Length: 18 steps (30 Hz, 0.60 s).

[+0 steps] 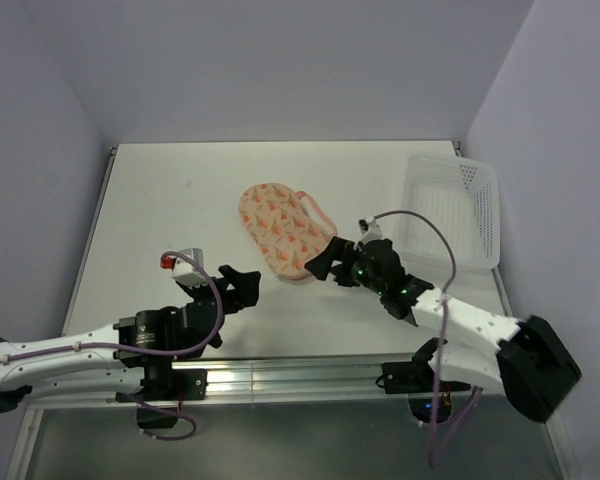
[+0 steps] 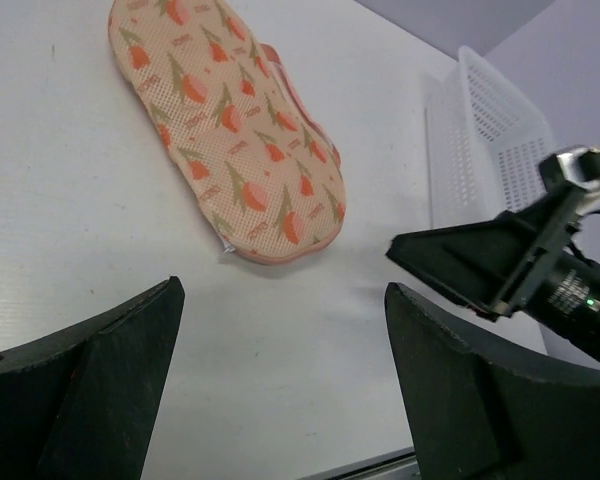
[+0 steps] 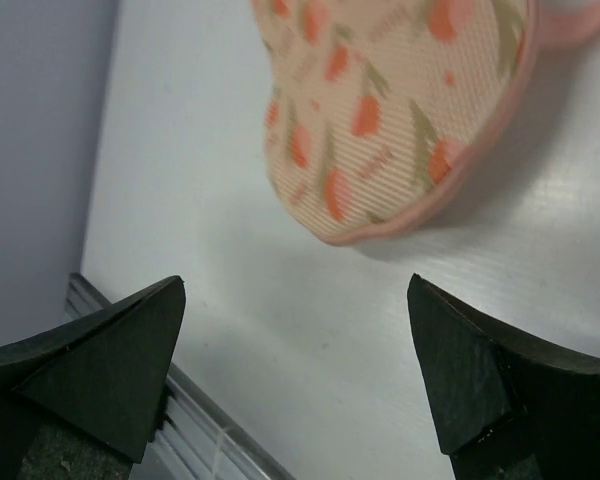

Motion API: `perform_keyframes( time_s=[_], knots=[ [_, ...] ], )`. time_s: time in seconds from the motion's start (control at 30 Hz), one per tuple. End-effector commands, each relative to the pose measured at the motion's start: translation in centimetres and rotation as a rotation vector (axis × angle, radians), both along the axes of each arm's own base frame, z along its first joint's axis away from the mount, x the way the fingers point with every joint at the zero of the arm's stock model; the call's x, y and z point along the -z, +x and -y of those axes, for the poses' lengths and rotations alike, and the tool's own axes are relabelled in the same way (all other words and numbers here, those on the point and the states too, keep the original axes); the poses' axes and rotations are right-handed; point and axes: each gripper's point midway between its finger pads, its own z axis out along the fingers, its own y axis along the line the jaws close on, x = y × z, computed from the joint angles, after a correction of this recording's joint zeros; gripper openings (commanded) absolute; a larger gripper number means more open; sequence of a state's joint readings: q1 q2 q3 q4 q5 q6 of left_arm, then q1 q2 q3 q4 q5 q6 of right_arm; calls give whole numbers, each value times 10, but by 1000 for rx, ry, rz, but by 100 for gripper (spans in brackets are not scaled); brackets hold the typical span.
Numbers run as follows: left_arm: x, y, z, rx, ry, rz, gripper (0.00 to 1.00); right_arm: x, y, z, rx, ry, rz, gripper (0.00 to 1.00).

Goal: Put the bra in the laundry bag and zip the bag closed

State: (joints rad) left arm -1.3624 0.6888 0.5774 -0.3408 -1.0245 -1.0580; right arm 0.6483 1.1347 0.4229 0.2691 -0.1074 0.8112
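Observation:
The laundry bag (image 1: 283, 228) lies shut and flat on the white table, a peach oval pouch with orange-red pattern and pink trim. It also shows in the left wrist view (image 2: 225, 125) and the right wrist view (image 3: 400, 105). The bra is not in view. My left gripper (image 1: 242, 289) is open and empty, a little in front and left of the bag. My right gripper (image 1: 328, 262) is open and empty, close to the bag's near right end. Both show wide-apart jaws over bare table in their wrist views (image 2: 280, 400) (image 3: 300, 380).
A white perforated plastic basket (image 1: 460, 208) stands at the right side of the table, also in the left wrist view (image 2: 485, 140). The table's metal front rail (image 1: 310, 375) runs along the near edge. Walls close in on three sides.

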Motion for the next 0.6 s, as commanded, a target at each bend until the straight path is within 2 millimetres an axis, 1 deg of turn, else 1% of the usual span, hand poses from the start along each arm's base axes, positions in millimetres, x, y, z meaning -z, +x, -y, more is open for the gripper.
perform_keyframes(
  time_s=[0.0,0.03,0.1,0.13,0.17,0.2,0.23,0.3,0.33,0.4,0.43,0.47,0.57],
  knots=[
    [-32,-2,-11,8,-4,7,89,-48,2,25,54,-49,159,100],
    [-35,-4,-11,20,-6,6,89,-70,-3,30,44,-35,230,100],
    [-38,-6,-11,40,-11,6,90,-93,-12,38,34,-36,279,100],
    [-39,-9,-10,66,-11,5,91,-120,-21,46,34,-8,363,100],
    [-41,-10,-10,78,-13,5,91,-134,-23,53,54,-2,403,100],
    [-43,-11,-10,85,-19,5,91,-149,-26,65,94,-11,431,100],
    [-45,-12,-11,96,-25,8,92,-172,-34,78,123,9,504,100],
    [-48,-15,-9,121,-40,13,92,-196,-41,97,183,16,560,100],
    [-51,-16,-11,128,-43,23,92,-210,-46,114,250,29,602,100],
    [-51,-18,-11,151,-51,29,92,-223,-52,131,304,37,634,100],
    [-58,-19,-11,165,-64,53,92,-229,-57,139,331,46,660,100],
    [-60,-20,-11,176,-69,60,92,-233,-57,147,367,47,671,100],
    [-59,-20,-12,181,-74,77,92,-232,-58,156,409,48,681,100]
  ],
)
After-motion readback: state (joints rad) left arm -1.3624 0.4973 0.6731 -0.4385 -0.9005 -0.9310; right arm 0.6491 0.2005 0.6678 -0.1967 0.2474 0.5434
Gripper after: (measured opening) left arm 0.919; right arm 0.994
